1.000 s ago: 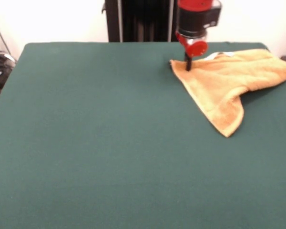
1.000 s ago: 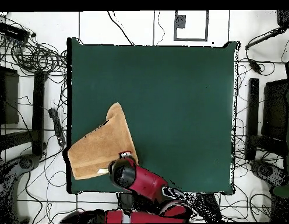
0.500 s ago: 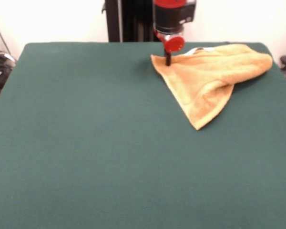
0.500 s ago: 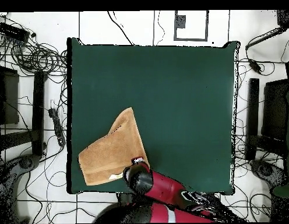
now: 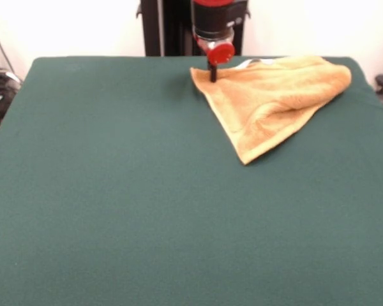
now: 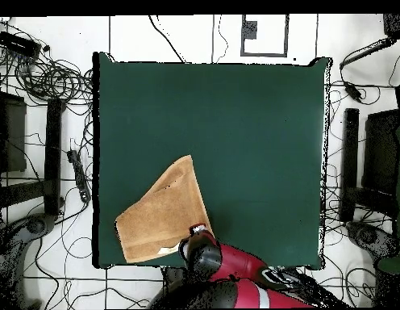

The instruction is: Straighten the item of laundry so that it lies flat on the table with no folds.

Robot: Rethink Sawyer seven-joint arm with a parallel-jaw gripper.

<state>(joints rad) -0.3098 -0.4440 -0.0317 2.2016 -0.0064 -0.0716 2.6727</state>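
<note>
Tabletop [image 5: 115, 191]: green cloth, bare at left and centre in front view.
End effector [image 5: 212, 78]: lowered at far edge, tips closed on towel's left corner.
Towel [image 5: 274, 95]: orange-yellow, folded over to a rough triangle, lain at far right; near robot-side edge in overhead view [image 6: 163, 218].

The red and black arm comes down steeply near the tabletop [image 5: 115, 191] edge on the pedestal's side. Its tool [image 5: 212, 78] points straight down, dark tips pressed together into one narrow stem on the tabletop, with a red round part just above. From overhead the tool [image 6: 200, 235] sits just inside that edge, the arm's red links trailing back off the tabletop
</note>
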